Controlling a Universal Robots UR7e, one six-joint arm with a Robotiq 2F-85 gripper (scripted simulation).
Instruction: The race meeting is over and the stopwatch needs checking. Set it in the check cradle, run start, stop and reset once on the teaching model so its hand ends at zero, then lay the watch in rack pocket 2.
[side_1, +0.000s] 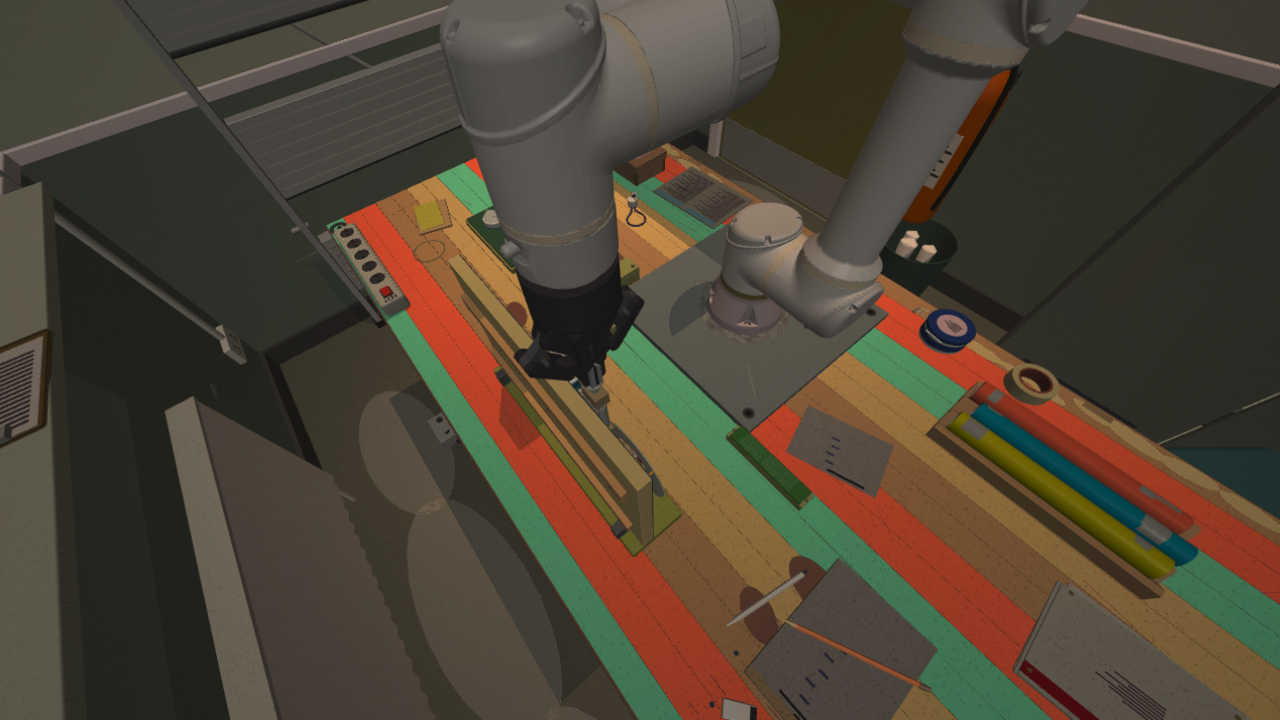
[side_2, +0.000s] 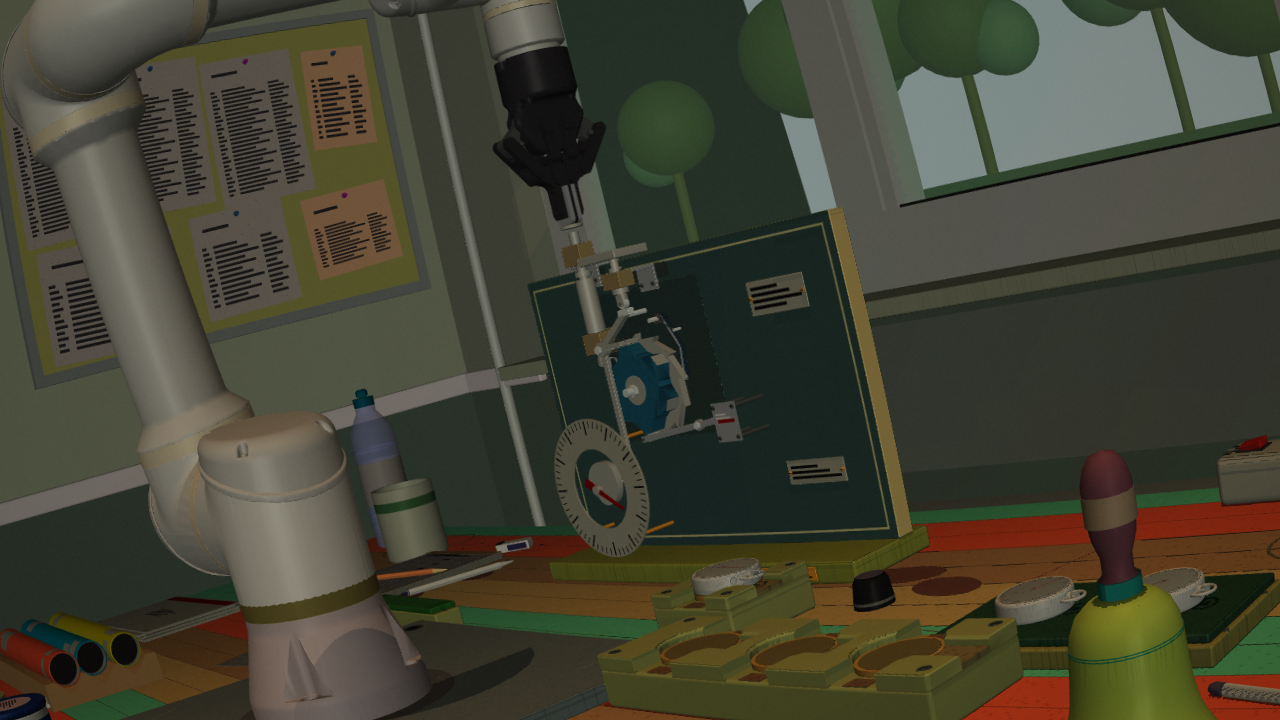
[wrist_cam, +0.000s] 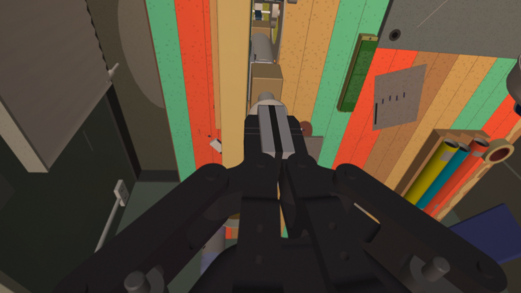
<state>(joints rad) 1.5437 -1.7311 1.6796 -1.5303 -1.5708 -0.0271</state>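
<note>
The teaching model's push button (side_2: 570, 230) (wrist_cam: 266, 97) tops a rod on the upright dark green board (side_2: 716, 385), and my gripper (side_2: 566, 215) (wrist_cam: 275, 109) (side_1: 593, 387) hangs straight above it, closed and holding nothing, fingertips right at the button. Below the rod sit a blue toothed wheel (side_2: 644, 387) and a round dial (side_2: 601, 488) whose red hand points down to the right. A stopwatch (side_2: 727, 578) lies in the check cradle (side_2: 734, 598) in front of the board. The rack (side_2: 810, 667) with three empty pockets stands nearer the second side camera.
Behind the board are a wall, a pipe (side_2: 465, 260) and a notice board (side_2: 206, 170). Two more stopwatches (side_2: 1038, 598) (side_2: 1180, 587) lie on a dark tray at the right, beside a hand bell (side_2: 1130, 618). A bottle (side_2: 374, 452) and cup (side_2: 407, 518) stand left.
</note>
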